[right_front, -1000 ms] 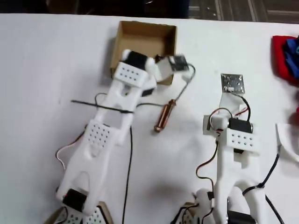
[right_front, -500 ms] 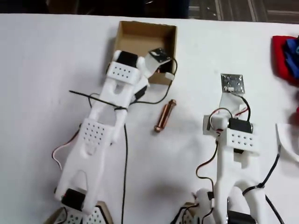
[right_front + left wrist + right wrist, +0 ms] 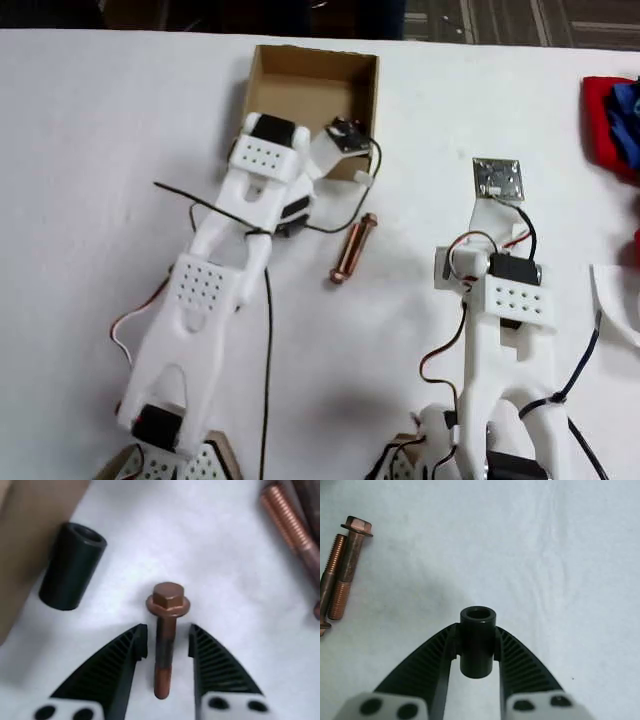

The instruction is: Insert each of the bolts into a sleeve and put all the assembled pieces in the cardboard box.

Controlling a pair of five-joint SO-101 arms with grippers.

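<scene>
**Table** (image 3: pixel 100 150): white top, carrying everything listed.

**Box** (image 3: pixel 315 90): brown cardboard, open-topped, at the table's far side. Its brown floor shows toward the far wall. The left arm (image 3: pixel 215 280) overhangs the near wall, so what lies on that side of the box cannot be told.

**Sleeve** (image 3: pixel 72 565): black, lying on its side outside the box, just beside the wall. Whether it touches the wall cannot be told.

**Bolt** (image 3: pixel 167 602): copper-coloured, hex-headed, flat on the table near the sleeve and outside the box.

**Left claw** (image 3: pixel 167 631): spread, one finger on each side of the bolt's shaft, with a narrow gap showing on both sides.

**Bolt pair** (image 3: pixel 353 248): two more copper bolts side by side on the table, off the box's near right corner, between the arms. A black cable (image 3: pixel 345 205) runs between them and the box.

**Right claw** (image 3: pixel 476 629): well apart from the box, to its right and nearer the arm bases, pinching the held sleeve (image 3: pixel 477 650). That sleeve is black, with its bore showing at the free end.

**Red cloth** (image 3: pixel 608 110): at the table's right edge, far from the box.

**White curved piece** (image 3: pixel 612 300): also at the right edge.
</scene>
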